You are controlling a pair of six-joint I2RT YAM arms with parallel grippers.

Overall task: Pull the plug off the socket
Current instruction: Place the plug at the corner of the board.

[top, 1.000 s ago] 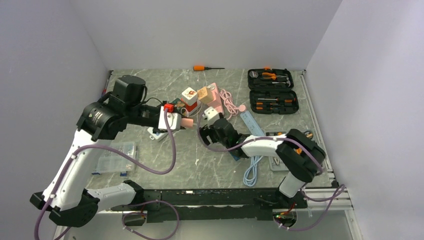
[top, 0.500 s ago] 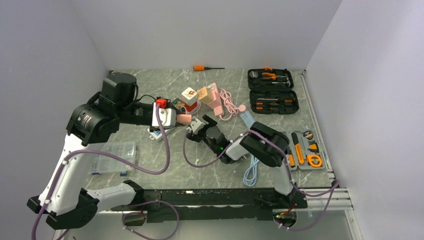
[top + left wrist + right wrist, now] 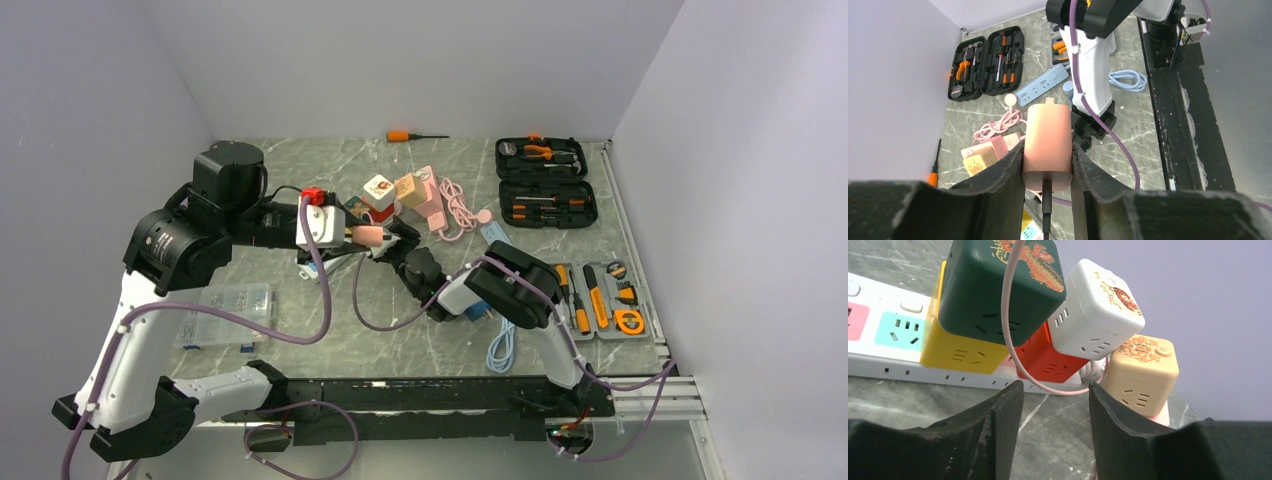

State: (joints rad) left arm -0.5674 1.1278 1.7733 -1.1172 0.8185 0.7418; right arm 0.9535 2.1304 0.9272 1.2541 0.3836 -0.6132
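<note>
Left fingers [image 3: 1003,180] pinch the pink plug [image 3: 1046,145] by its flat sides and hold it above the bench [image 3: 420,350]. Its far end appears free of any socket. Right fingers [image 3: 998,430] stand spread and grip nothing, far below the plug. The stacked cube sockets [image 3: 998,285] on the white strip [image 3: 878,360] lie at its 1 o'clock.

Risk: the pink cable [image 3: 1008,325] loops across the cubes. Further pulling could snag it and topple the stack, or the smooth plug could slip.
</note>
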